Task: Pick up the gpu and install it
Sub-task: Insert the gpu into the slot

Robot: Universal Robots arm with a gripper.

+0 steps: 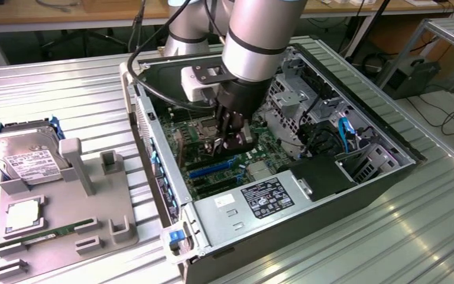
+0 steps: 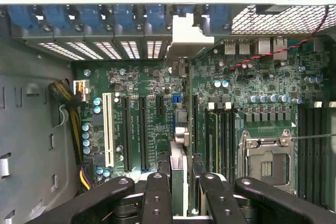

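Observation:
My gripper (image 1: 233,141) reaches down into the open computer case (image 1: 385,171), just above the motherboard (image 2: 157,82). It is shut on the gpu (image 2: 180,140), which appears edge-on in the wrist view as a thin card running from between the black fingers (image 2: 157,195) to the case's rear wall. Its silver bracket (image 2: 186,35) lies against the row of rear slot openings. The card stands upright in line with a black expansion slot. Whether it is seated in that slot cannot be told.
A grey holder (image 1: 61,219) beside the case carries a hard drive (image 1: 26,157), a processor (image 1: 23,214) and a green memory stick (image 1: 49,232). Inside the case are the power supply (image 1: 266,195), drive cage (image 1: 290,97), CPU socket (image 2: 268,163) and a white slot (image 2: 109,129).

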